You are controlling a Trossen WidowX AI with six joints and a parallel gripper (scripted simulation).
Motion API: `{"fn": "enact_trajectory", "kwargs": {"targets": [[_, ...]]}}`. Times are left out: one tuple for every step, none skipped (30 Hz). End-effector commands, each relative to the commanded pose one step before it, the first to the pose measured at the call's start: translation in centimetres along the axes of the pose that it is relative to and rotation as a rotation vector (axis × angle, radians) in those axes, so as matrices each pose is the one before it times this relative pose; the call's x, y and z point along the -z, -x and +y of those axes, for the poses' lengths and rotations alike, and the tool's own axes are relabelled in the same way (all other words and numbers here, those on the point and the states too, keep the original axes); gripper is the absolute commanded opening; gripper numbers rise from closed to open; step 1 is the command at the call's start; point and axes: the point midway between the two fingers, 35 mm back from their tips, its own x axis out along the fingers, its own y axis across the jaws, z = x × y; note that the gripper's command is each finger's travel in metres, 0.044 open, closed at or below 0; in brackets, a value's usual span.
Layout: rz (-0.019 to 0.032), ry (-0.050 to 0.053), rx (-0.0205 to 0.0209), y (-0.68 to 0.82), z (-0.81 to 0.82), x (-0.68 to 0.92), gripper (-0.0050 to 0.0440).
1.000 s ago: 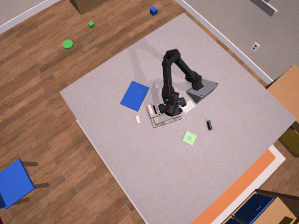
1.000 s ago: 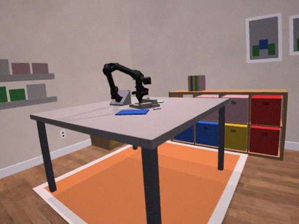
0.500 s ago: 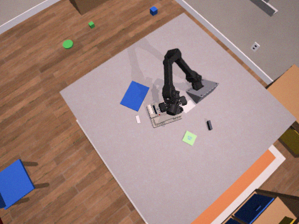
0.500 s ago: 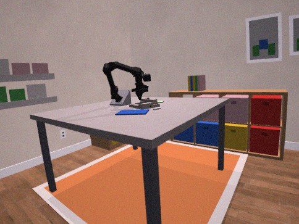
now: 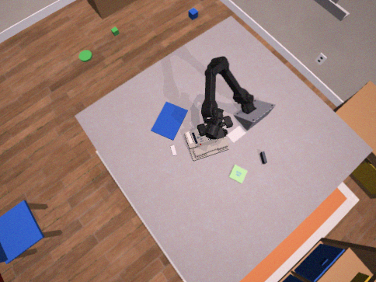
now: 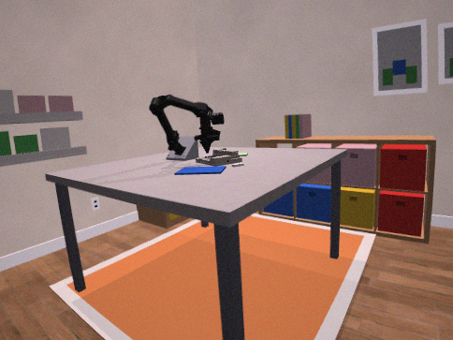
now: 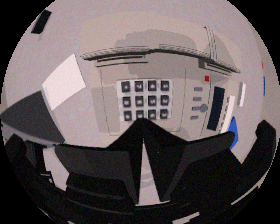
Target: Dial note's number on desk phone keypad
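Observation:
The grey desk phone (image 5: 210,152) (image 6: 218,157) lies on the table, its handset (image 7: 156,50) in the cradle. Its keypad (image 7: 145,95) is a grid of dark keys; a red dot (image 7: 206,78) and a dark display (image 7: 216,106) sit beside it. My gripper (image 5: 210,131) (image 6: 206,149) (image 7: 141,122) is shut with nothing between its fingers and points down at the phone. In the wrist view its tip sits at the near edge of the keypad and hides none of the keys. I cannot tell whether it touches a key. The green note (image 5: 238,173) (image 6: 241,154) lies beyond the phone; its number is unreadable.
A blue folder (image 5: 169,120) (image 6: 200,170), a white sheet (image 5: 236,134) (image 7: 63,80), a small white block (image 5: 173,150) and a small black object (image 5: 263,157) (image 7: 41,21) lie around the phone on the grey table (image 5: 194,214) (image 6: 262,173). The arm's base (image 5: 254,113) stands behind.

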Motion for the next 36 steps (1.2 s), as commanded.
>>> {"fn": "enact_trajectory", "kwargs": {"targets": [[0.00367,0.0032,0.00105,-0.52,0.065,0.234,-0.005],[-0.00004,0.0,-0.00001,-0.076,-0.002,-0.002,-0.005],[0.0,0.0,0.0,0.0,0.0,0.0,-0.005],[0.0,0.0,0.0,0.0,0.0,0.0,-0.005],[-0.00004,0.0,-0.00001,-0.103,-0.002,-0.002,-0.005],[-0.00004,0.0,-0.00001,-0.118,-0.002,-0.002,-0.005],[-0.00004,0.0,-0.00001,-0.134,-0.002,-0.002,-0.005],[-0.00003,0.0,0.0,-0.147,-0.001,-0.002,-0.005],[-0.00002,0.0,0.0,-0.153,-0.001,-0.001,-0.005],[0.0,0.0,0.0,-0.155,0.0,0.0,-0.005],[0.00001,0.0,0.0,-0.156,0.001,0.001,-0.005],[0.00003,0.0,0.00001,-0.156,0.001,0.002,-0.005],[0.00004,0.0,0.00001,-0.156,0.002,0.002,-0.005],[0.00006,0.0,0.00001,-0.155,0.003,0.003,-0.005],[0.00006,0.0,0.00001,-0.123,0.003,0.003,-0.005],[0.00004,0.0,0.00001,-0.075,0.002,0.002,-0.005],[0.00001,0.0,0.0,-0.025,0.001,0.001,-0.005],[0.0,0.0,0.0,0.0,0.0,0.0,-0.005],[0.0,0.0,0.0,0.0,0.0,0.0,-0.005],[0.0,0.0,0.0,0.0,0.0,0.0,-0.005],[0.0,0.0,0.0,0.0,0.0,0.0,-0.005],[0.0,0.0,0.0,0.0,0.0,0.0,-0.005],[0.0,0.0,0.0,0.0,0.0,0.0,-0.005],[0.0,0.0,0.0,0.0,0.0,0.0,-0.005],[0.0,0.0,0.0,0.0,0.0,0.0,-0.005],[0.0,0.0,0.0,0.0,0.0,0.0,-0.005],[0.0,0.0,0.0,0.0,0.0,0.0,-0.005],[0.0,0.0,0.0,0.0,0.0,0.0,-0.005],[0.0,0.0,0.0,0.0,0.0,0.0,-0.005],[0.0,0.0,0.0,0.0,0.0,0.0,-0.005],[0.0,0.0,0.0,0.0,0.0,0.0,-0.005],[0.0,0.0,0.0,0.0,0.0,0.0,-0.005],[0.0,0.0,0.0,0.0,0.0,0.0,-0.005],[0.0,0.0,0.0,0.0,0.0,0.0,-0.005],[0.0,0.0,0.0,0.0,0.0,0.0,-0.005],[0.0,0.0,0.0,-0.013,0.0,0.0,-0.005]]}}
